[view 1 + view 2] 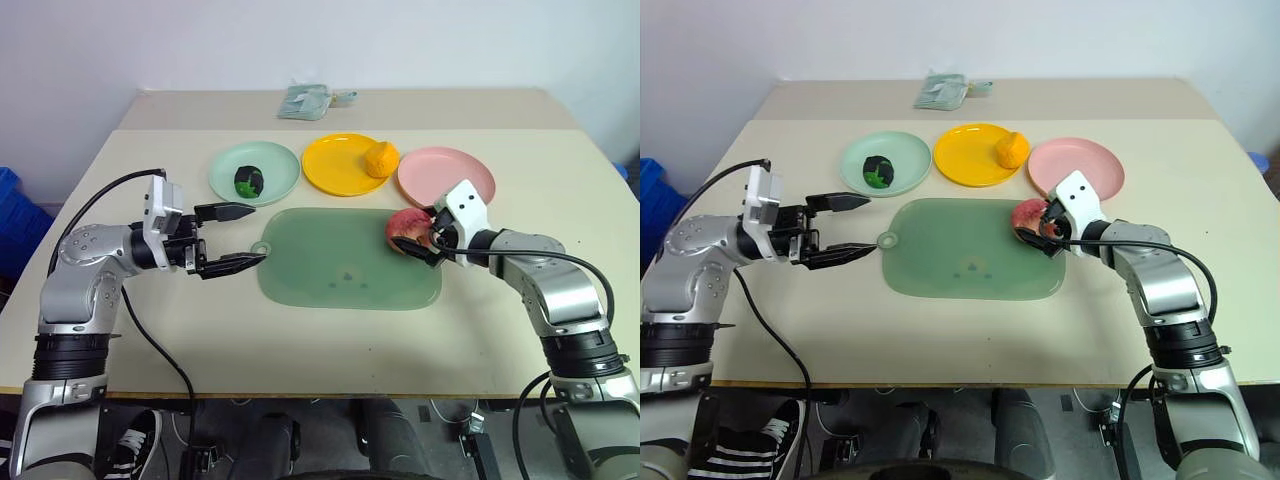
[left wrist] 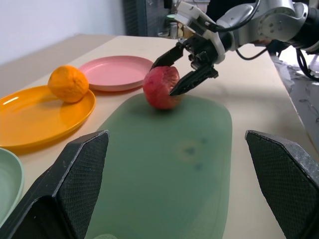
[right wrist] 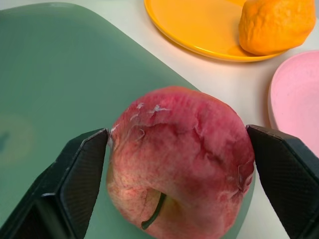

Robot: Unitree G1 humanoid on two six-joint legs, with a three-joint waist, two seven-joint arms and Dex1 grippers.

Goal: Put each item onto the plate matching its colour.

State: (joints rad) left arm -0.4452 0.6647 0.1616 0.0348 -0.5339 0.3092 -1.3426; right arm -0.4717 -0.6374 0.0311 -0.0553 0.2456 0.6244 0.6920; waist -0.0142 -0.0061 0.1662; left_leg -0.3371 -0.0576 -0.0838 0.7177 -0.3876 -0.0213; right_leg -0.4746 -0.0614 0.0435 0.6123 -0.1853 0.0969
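The pink-red peach [image 1: 403, 226] rests on the right end of the translucent green board [image 1: 340, 270], just in front of the bare pink plate [image 1: 455, 170]. My right gripper [image 1: 418, 233] is closing on it, a finger at each side [image 3: 79, 174]. On the mint plate [image 1: 282, 163] lies the dark green ball [image 1: 248, 181]. The orange fruit [image 1: 380, 159] sits at the right rim of the yellow plate [image 1: 328, 165]. Beside the board's left end my left gripper [image 1: 258, 234] hovers open, holding nothing and pointing toward the peach.
A crumpled pale packet [image 1: 305, 100] lies at the back of the table [image 1: 520, 330]. A blue bin [image 1: 10, 210] stands off the table's left side. The three plates form a row behind the board.
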